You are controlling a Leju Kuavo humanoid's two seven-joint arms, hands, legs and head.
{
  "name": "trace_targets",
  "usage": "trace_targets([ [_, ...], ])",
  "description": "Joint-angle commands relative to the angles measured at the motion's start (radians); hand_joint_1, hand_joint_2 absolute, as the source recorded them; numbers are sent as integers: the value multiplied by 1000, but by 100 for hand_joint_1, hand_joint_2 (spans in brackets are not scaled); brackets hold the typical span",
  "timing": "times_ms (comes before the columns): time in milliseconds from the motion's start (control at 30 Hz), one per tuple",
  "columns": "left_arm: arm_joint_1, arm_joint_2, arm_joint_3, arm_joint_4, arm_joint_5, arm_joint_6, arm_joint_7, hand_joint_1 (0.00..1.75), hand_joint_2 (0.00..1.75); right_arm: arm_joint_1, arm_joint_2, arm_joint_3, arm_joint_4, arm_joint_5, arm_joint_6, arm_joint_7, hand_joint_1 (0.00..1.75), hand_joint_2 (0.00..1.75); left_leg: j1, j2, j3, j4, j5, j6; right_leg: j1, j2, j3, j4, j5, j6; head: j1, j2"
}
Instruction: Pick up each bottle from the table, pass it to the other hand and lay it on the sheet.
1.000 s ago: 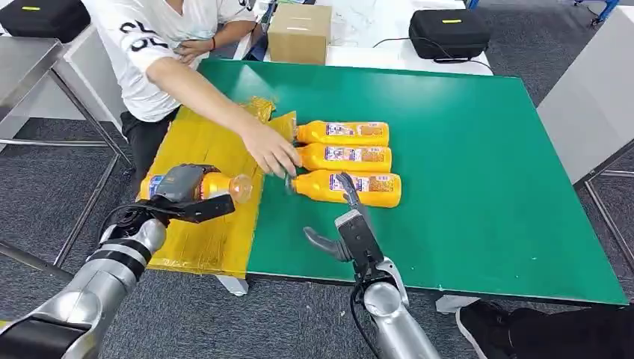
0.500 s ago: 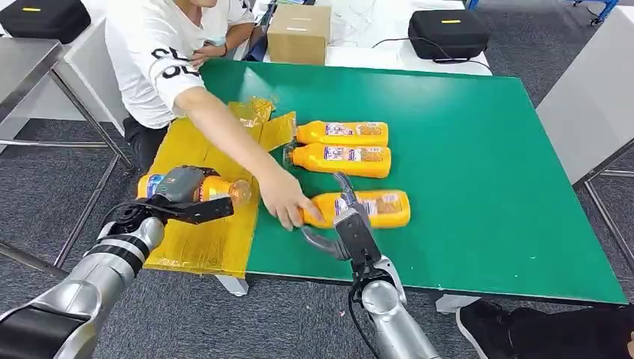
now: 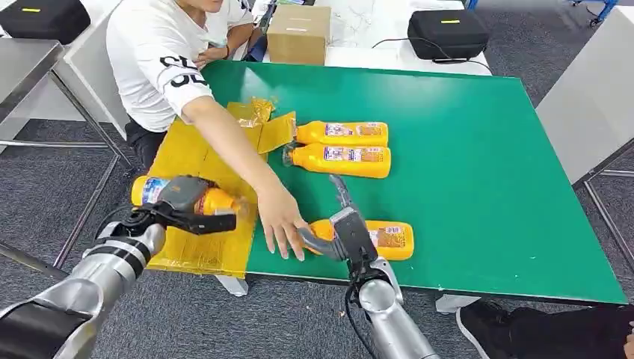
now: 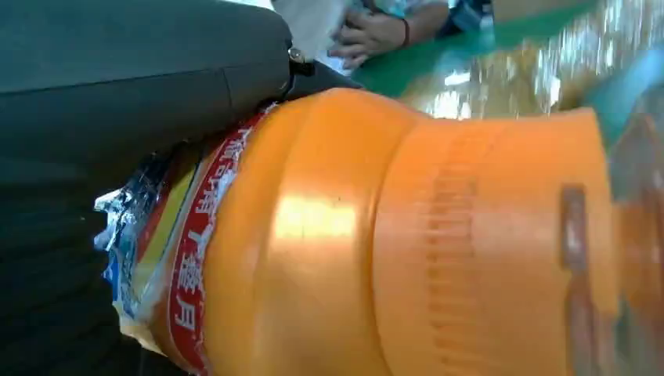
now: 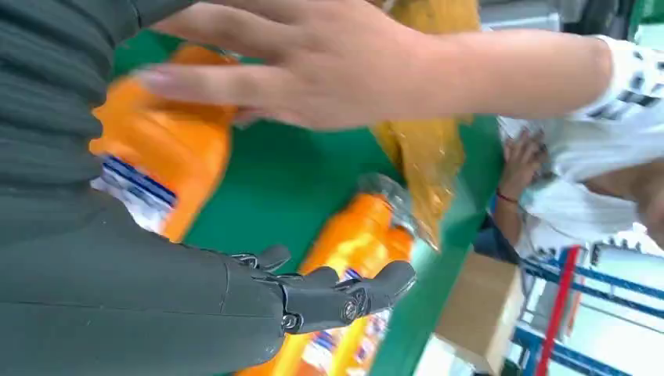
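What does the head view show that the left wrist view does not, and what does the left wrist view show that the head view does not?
The head view alone shows the right robot hand open above a bottle near the table edge, a person's hand on that bottle's neck end, two more bottles lying on the green table, and the cardboard box. The left wrist view alone shows the red band of lettering on the held bottle's label. Both show the left robot hand gripping an orange bottle over the yellow sheet.

You're looking at orange plastic bottles (image 3: 340, 133) wearing blue-white-red labels, a plain green table mat (image 3: 478, 164), a crinkled yellow sheet (image 3: 196, 149), and a person's white T-shirt (image 3: 153, 52) showing black lettering.
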Motion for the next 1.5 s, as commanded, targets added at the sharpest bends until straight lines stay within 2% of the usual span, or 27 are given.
trace_targets([
  [33, 50, -86, -122, 147, -31, -19, 32, 0, 175, -69, 11, 43, 182, -16, 13, -20, 0, 175, -1, 1, 10, -3, -2, -1, -1, 2, 10, -2, -3, -2, 0, 0],
  [100, 54, -102, -148, 148, -57, -33, 57, 0, 175, -73, 8, 44, 171, -17, 18, -10, 0, 175, -1, 0, 8, -2, -1, 0, -1, 1, 8, -1, -2, -1, 0, 0],
  [233, 54, -99, -162, 152, -69, -64, 48, 0, 175, -75, 2, 46, 162, -16, 27, -5, 0, 175, -1, 1, 13, -3, -2, -1, -1, 2, 13, -3, -1, -1, 0, 0],
  [400, 79, -104, -137, 145, -41, -47, 31, 0, 175, -80, -2, 47, 162, -14, 33, 1, 0, 175, -1, 3, 21, -4, -2, -1, -1, 4, 21, -5, -1, -2, 0, 0],
  [567, 84, -105, -129, 143, -32, -37, 26, 0, 175, -81, -3, 47, 163, -13, 34, 3, 0, 175, -2, -1, 23, -3, -2, 0, -2, 1, 24, -3, -2, -1, 0, 0],
  [733, 115, -105, -36, 118, 65, 43, -49, 0, 175, -79, -6, 43, 167, -14, 30, 6, 0, 175, -2, -2, 25, -3, -2, 0, -2, 1, 25, -3, -2, -1, 0, 0],
  [900, 174, -95, 120, 72, 235, 146, -241, 0, 175, -70, -14, 34, 194, -24, 19, -10, 0, 175, -1, -1, 24, -4, -2, -1, -1, 1, 25, -4, -2, -2, 0, 0],
  [1500, 176, -98, 139, 65, 256, 150, -258, 0, 175, -71, -13, 33, 194, -25, 20, -11, 0, 175, -1, -2, 20, -2, -2, -1, -1, 0, 21, -2, -2, -1, 0, 0],
])
